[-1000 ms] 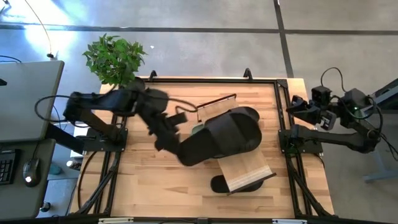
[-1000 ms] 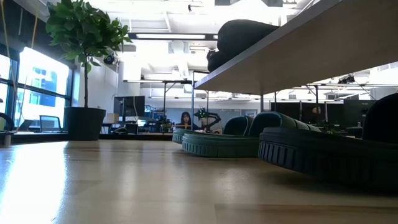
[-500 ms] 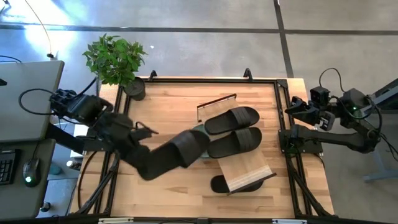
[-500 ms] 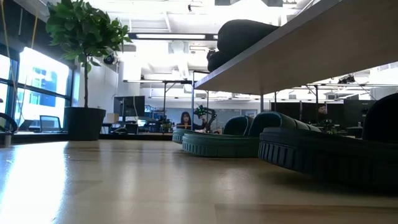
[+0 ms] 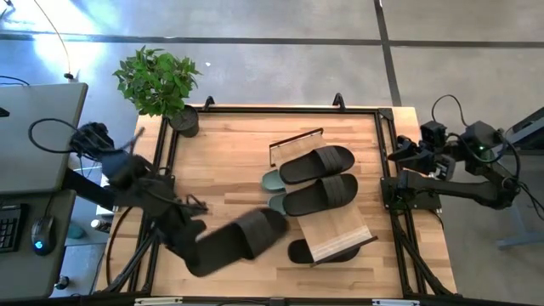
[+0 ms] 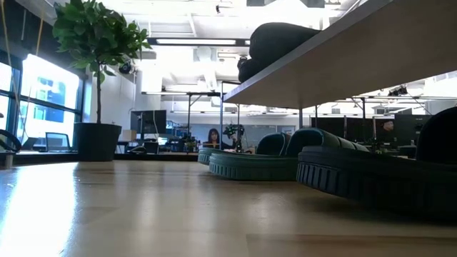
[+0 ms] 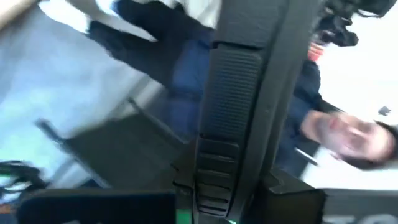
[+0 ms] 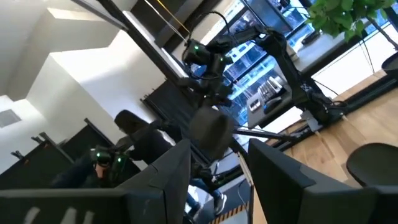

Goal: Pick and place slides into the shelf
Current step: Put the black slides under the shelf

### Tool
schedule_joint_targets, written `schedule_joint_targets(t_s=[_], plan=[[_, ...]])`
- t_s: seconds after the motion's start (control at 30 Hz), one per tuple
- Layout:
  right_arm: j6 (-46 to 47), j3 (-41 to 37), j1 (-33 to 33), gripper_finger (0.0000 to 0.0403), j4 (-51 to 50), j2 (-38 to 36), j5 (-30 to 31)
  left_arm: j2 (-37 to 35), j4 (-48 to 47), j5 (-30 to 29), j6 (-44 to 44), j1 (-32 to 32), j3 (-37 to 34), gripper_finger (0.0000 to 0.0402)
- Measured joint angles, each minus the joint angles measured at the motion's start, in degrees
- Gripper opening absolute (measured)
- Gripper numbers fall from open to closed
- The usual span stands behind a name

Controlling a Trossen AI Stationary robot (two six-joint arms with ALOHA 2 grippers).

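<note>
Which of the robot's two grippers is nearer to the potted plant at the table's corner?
Left. The left gripper, holding a black slide, is out over the table's near-left part, some way from the potted plant. The right gripper waits beyond the table's opposite edge.

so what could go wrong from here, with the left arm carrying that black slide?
1. The left gripper pinches the black slide by one end only, so it may swing or slip out.
2. The shelf already bears two black slides; its near end is bare, and a sloppy placement could knock them or slide off the slope.
</note>
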Motion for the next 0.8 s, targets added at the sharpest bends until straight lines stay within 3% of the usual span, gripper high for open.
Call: schedule_joint_targets(t_s=[0.3, 0.43, 0.8], plan=[[-0.4, 0.0, 0.0, 0.0154, -1.34, 0.0, -0.96, -3.49, 25.23, 3.84, -13.54, -3.39, -23.19, 0.0051], [-0.38, 0.0, 0.0, 0.0154, -1.59, 0.0, -1.89, -4.81, 30.08, -0.38, -16.28, -3.75, -32.04, 0.0051], [-0.1, 0.0, 0.0, 0.0154, -2.77, 0.0, -3.1, -2.9, 57.28, -5.45, -21.53, -3.06, -52.19, 0.0051]])
